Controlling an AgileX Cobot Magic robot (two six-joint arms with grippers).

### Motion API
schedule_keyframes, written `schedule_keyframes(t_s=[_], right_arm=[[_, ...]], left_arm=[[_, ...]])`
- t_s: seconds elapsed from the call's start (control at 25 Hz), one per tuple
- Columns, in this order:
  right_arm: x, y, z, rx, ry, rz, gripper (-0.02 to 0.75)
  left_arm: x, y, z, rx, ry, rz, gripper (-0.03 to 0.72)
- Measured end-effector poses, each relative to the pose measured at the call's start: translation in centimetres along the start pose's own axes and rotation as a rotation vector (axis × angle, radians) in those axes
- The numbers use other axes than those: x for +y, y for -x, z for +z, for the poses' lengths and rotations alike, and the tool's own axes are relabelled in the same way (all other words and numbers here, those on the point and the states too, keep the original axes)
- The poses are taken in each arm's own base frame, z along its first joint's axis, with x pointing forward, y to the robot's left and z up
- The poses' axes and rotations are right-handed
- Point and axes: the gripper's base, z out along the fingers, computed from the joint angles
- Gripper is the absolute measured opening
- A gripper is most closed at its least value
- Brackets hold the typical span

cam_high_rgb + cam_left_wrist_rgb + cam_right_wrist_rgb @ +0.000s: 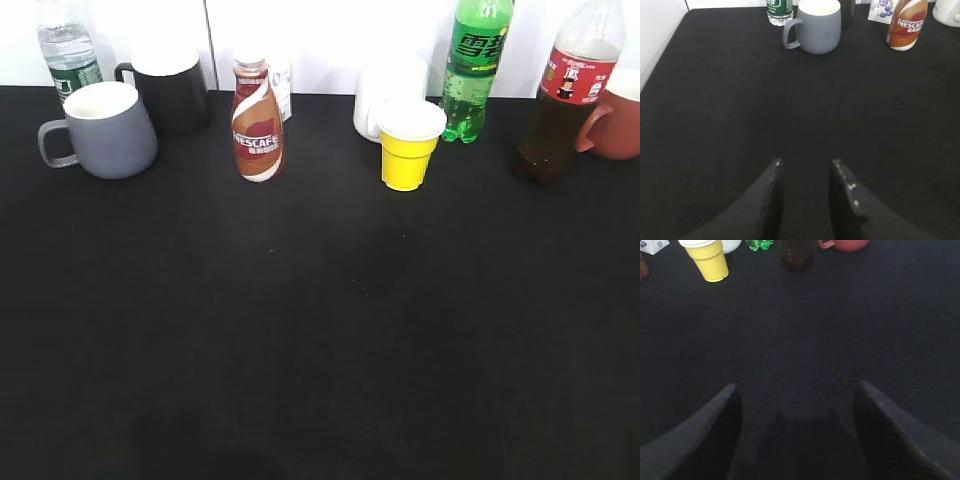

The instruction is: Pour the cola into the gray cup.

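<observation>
The cola bottle (570, 95), with dark liquid and a red label, stands upright at the back right of the table; its base shows at the top of the right wrist view (796, 254). The gray cup (105, 130) stands at the back left, handle to the left, and also shows in the left wrist view (817, 25). My left gripper (806, 162) is open and empty, high over the black table, well short of the cup. My right gripper (796, 386) is wide open and empty, well short of the bottle. Neither gripper shows in the exterior view.
Along the back stand a water bottle (68, 50), a black mug (170, 88), a Nescafe bottle (257, 122), a white mug (385, 95), a yellow cup (408, 145), a green soda bottle (475, 65) and a reddish mug (618, 118). A black cloth (320, 330) covers the table.
</observation>
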Motion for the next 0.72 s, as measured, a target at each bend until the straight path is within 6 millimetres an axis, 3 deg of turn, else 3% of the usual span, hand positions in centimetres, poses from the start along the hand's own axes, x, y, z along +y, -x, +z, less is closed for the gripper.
schedule_keyframes(t_s=[0.28,0.48,0.56,0.64,0.68,0.72], right_arm=[[0.0,0.0,0.0,0.0,0.0,0.0,0.532],[0.0,0.0,0.0,0.0,0.0,0.0,0.532],[0.0,0.0,0.0,0.0,0.0,0.0,0.532],[0.0,0.0,0.0,0.0,0.0,0.0,0.532],[0.0,0.0,0.0,0.0,0.0,0.0,0.532],[0.0,0.0,0.0,0.0,0.0,0.0,0.532]], left_arm=[[0.0,0.4,-0.3,-0.036,0.0,0.0,0.238],[0.2,5.8,-1.5,-0.569,0.032,0.038,0.238],[0.2,7.4,1.4,-0.635,0.044,0.07,0.238],[0.2,8.4,5.8,-0.593,0.036,0.086,0.238],[0.2,8.6,6.8,-0.576,0.035,0.095,0.238],[0.1,9.5,10.6,-0.537,0.022,0.097,0.238]])
